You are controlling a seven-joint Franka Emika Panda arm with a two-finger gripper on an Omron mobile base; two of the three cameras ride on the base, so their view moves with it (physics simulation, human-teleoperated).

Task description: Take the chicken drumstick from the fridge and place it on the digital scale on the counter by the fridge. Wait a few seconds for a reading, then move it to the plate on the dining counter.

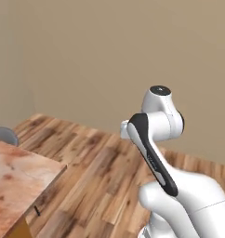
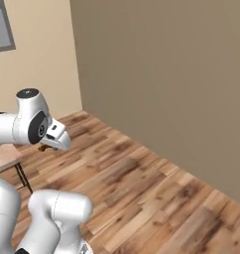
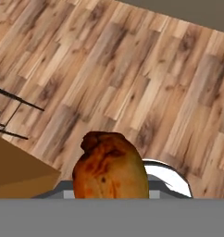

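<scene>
Glossy, lumpy orange-brown drumstick (image 3: pixel 110 166) is sitting right at my gripper (image 3: pixel 111 196), apparently clamped; streaky wood-plank floor (image 3: pixel 132 69) is lying beyond it.

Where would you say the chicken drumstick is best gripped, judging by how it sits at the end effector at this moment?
The chicken drumstick is best gripped across its thick, rounded meaty end, closing from its two sides. In the hand view that bulbous end rises at the end effector, above bare wooden floor, so it seems carried that way already.
</scene>
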